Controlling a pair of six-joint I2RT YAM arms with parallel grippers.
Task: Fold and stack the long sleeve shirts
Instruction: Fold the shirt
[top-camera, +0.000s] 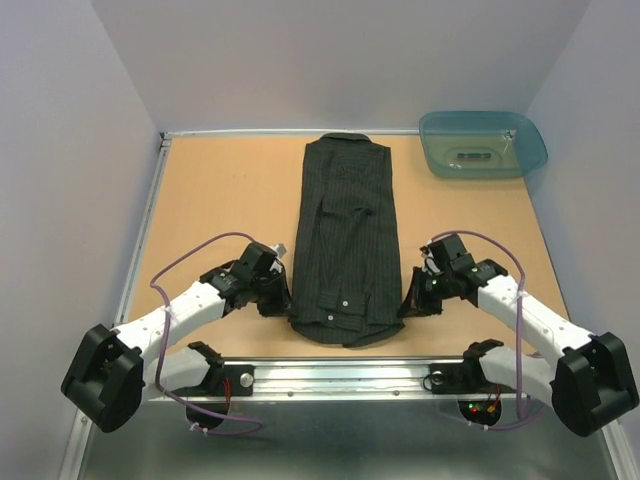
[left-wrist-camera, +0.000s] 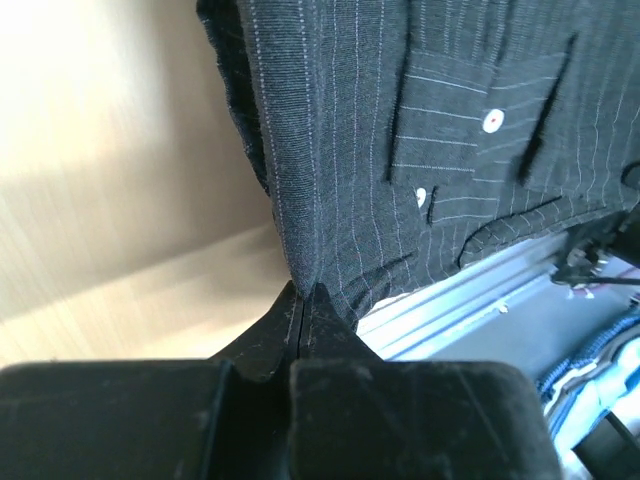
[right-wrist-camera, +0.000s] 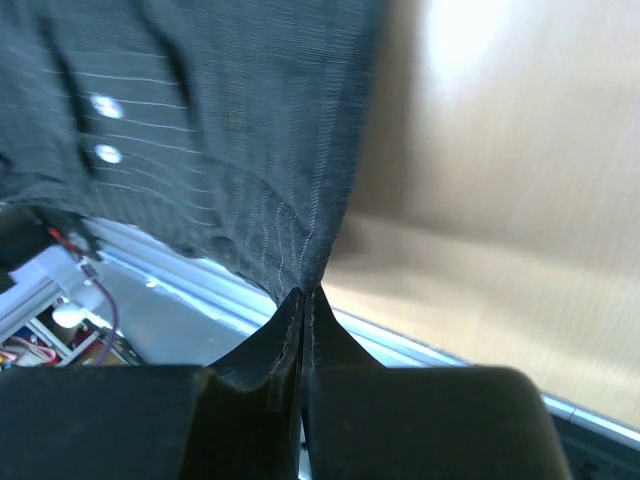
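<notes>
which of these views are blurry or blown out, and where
Top external: evenly lit and sharp, shirt pinstripes readable. Left wrist: bright glare washes out the table at upper left, while the shirt is crisp. Right wrist: softest overall, stripes smeared, glare at upper right.

This is a robotics lab test cell, not a home. My table (top-camera: 220, 200) is a bare pale wooden board in a metal frame. Plain white walls (top-camera: 340, 60) rise straight from its left, far and right edges. Along the table's near edge runs an aluminium rail (top-camera: 340, 375). My left arm (top-camera: 190, 305) and right arm (top-camera: 520, 305) are mounted there, with purple cables (top-camera: 153, 285) looping free and a small lit circuit board (top-camera: 478, 408) exposed. On the table lie a single shirt (top-camera: 345, 240) and, at its far right corner, a teal tub (top-camera: 483, 145).
</notes>
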